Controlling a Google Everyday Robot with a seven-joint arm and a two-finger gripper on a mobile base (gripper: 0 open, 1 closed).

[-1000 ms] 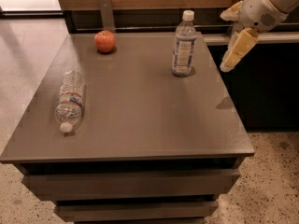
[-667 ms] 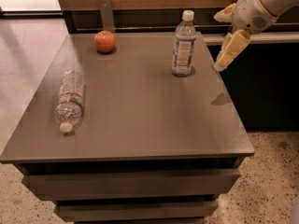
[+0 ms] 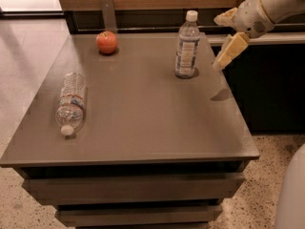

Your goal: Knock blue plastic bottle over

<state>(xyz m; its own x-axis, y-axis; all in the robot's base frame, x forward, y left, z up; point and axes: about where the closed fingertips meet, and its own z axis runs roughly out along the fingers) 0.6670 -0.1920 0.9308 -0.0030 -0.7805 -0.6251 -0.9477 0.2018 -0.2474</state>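
- Camera view: the blue plastic bottle point(image 3: 187, 46), clear-walled with a wide blue-and-white label and a white screw cap, stands upright on the far right part of the grey-brown table point(image 3: 143, 123), long axis vertical, base flat on the top
- The cream-coloured two-finger gripper point(image 3: 218, 42) hangs in the air at the table's right edge, near the bottle but clear of it, with a visible gap between them; its fingers are spread wide and grip nothing, one reaching toward cap height and the other slanting down toward the level of the label's lower half
- The bottle lies toward the picture's left of the gripper, at about the same depth on the table; a sideways sweep that way would likely meet the bottle across its upright axis, and a hit high on the body should tip it more readily than one near the base
- The single arm is the only one in play
- The count: two bottles, one standing and one lying; the second is a ribbed clear plastic bottle point(image 3: 71, 101) with a thin red-and-white band, on its side near the left edge, cap toward the front, well apart from the gripper
- One round red apple point(image 3: 106, 42) sits at the far left, well apart from the standing bottle; one table, one gripper
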